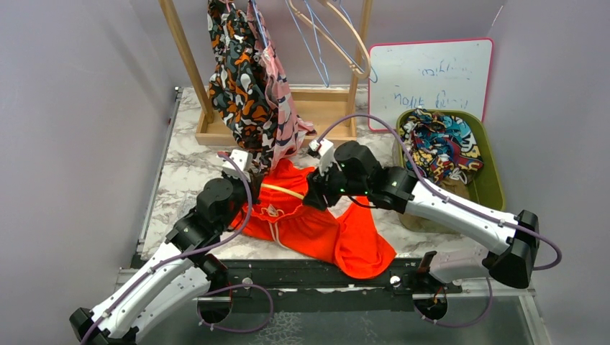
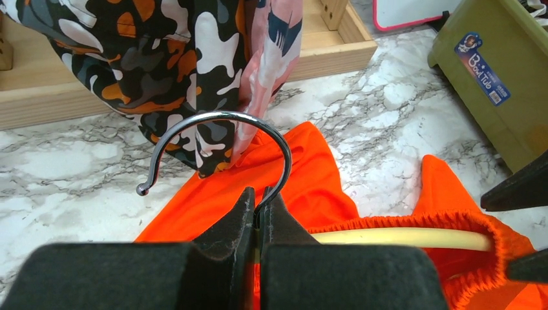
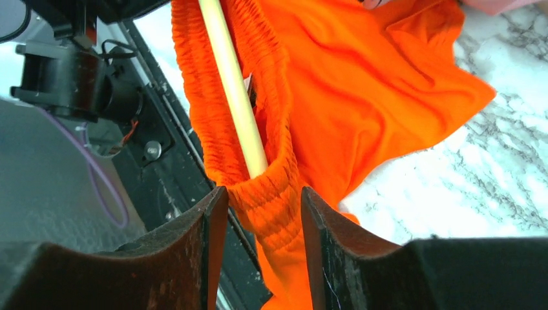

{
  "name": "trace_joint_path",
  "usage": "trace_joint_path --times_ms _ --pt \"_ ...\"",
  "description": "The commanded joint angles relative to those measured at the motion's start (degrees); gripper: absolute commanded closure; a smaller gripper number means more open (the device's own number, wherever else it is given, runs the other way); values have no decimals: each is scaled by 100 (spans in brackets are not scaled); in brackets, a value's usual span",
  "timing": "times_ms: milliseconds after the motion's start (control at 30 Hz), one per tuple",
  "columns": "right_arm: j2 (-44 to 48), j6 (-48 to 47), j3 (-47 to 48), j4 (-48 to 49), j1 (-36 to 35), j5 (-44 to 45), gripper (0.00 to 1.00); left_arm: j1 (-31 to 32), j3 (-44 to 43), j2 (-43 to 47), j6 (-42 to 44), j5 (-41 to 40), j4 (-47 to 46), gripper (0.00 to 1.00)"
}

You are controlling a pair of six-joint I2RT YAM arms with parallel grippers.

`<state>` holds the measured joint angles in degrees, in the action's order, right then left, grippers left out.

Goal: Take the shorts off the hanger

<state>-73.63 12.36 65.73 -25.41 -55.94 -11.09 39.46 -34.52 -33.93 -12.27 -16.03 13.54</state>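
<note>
Bright orange shorts (image 1: 316,230) are held up over the marble table, threaded on a hanger with a cream bar (image 1: 282,190). My left gripper (image 2: 260,197) is shut on the neck of the hanger's metal hook (image 2: 220,116), just above the bar (image 2: 400,237). My right gripper (image 3: 262,194) stands open around the elastic waistband (image 3: 268,194) at the bar's (image 3: 236,103) far end. The waistband fills part of the gap and touches one finger. The bar's tip sits inside the waistband fold. From above, the right gripper (image 1: 314,195) is at the waistband's right end.
Blotch-print shorts (image 1: 237,86) and pink print shorts (image 1: 280,108) hang from a wooden rack (image 1: 316,108) behind, close to the left gripper. Empty hangers (image 1: 338,36) hang to their right. A green tub (image 1: 489,180) holds multicolour shorts (image 1: 442,144). A whiteboard (image 1: 431,72) leans behind it.
</note>
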Motion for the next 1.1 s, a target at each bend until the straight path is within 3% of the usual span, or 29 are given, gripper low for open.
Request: trace_joint_path --times_ms 0,133,267,400,533,733,833,900,1067 --pt "-328 -254 453 -127 -264 847 56 4 14 286 160 -293 -30 100" --pt "-602 -280 598 -188 -406 951 67 0 51 431 115 -457 68 100" --pt "-551 -202 520 -38 -442 777 67 0 72 483 77 -576 175 100" --pt "-437 -127 461 35 -444 452 54 0 71 432 45 -632 271 100" --pt "-460 -116 352 -14 -442 387 64 0 42 363 17 -640 302 100" --pt "-556 -85 315 -47 -444 563 62 0 42 382 6 -629 313 100" --pt "-575 -62 303 1 -444 546 53 0 51 402 6 -620 315 100" --pt "-612 -71 289 13 -447 532 52 0 51 407 6 -616 315 100" --pt "-642 -27 250 56 -444 474 64 0 60 396 6 -584 321 100"
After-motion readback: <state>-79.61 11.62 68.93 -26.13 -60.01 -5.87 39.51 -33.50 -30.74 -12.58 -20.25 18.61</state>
